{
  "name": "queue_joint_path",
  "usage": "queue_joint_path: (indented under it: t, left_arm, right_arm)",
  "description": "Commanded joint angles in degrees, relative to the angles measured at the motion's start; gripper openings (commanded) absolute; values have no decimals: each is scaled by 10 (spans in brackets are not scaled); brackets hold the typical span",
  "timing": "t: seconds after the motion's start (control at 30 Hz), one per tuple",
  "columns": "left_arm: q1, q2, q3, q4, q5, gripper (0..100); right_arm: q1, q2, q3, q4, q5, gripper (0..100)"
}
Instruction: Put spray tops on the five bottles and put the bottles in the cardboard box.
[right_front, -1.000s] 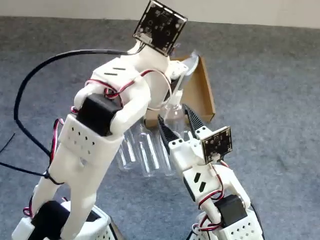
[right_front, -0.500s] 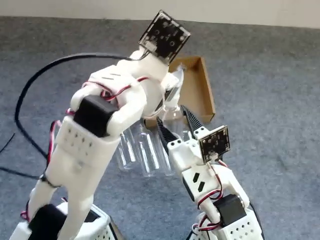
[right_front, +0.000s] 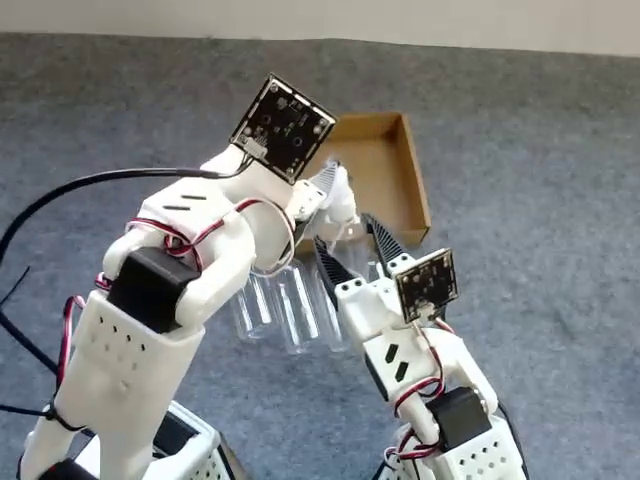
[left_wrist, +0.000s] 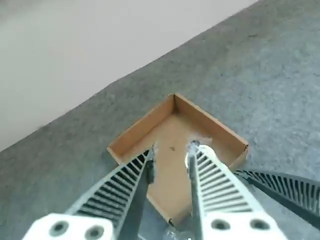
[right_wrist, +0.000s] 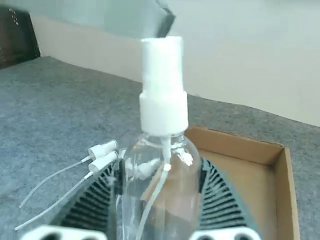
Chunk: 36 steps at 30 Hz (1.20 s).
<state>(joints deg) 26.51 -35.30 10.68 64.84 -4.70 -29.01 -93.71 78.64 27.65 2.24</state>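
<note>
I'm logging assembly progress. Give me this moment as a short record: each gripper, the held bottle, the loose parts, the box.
right gripper: shut on bottle, holding it upright
bottle: clear, spray top fitted
left gripper: partly open, holding nothing
loose spray tops: two, lying on the carpet, tubes attached
other bottles: lying on the carpet between the arms
cardboard box: beyond the held bottle, no bottle in the part that shows

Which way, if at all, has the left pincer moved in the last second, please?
Yes: the left pincer has pulled back off the cardboard box, toward the view's lower left, uncovering more of its floor.
</note>
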Motion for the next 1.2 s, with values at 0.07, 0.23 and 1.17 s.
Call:
queue_joint_path:
  t: [0.07,0.23,1.17]
  left_arm:
    - [-47,-22,-84,18,-7,120]
    - [-120,-100,-138,74,-7,120]
    - [-204,-510,543,-96,-1,235]
  right_arm:
    - [0,-7,-39,-12,-2,4]
    - [0,-6,-48,-13,5,4]
    - [-81,654,-505,32,-35,9]
